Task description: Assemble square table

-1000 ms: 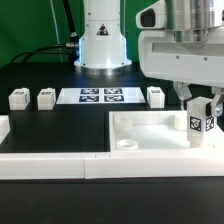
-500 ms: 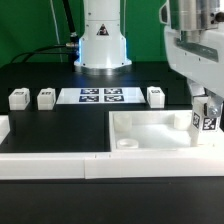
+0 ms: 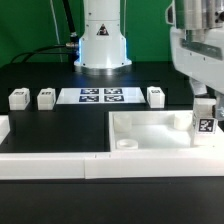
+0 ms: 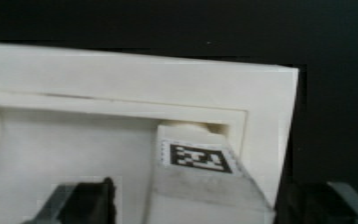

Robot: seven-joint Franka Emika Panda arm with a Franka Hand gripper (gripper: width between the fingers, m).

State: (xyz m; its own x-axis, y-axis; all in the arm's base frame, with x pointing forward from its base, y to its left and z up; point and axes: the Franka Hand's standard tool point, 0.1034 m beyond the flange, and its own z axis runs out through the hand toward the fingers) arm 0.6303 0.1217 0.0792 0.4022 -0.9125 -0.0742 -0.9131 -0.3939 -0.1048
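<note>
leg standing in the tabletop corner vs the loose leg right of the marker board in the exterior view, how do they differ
The corner leg stands upright inside the tabletop; the loose leg rests on the table beside the marker board. The corner leg's tag faces the exterior camera; the loose leg's is too small to read. Both are small white blocks.

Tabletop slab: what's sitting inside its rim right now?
One tagged leg stands upright inside the slab, at its corner on the exterior view's right. A round socket lies bare. Whatever is under that leg is covered.
</note>
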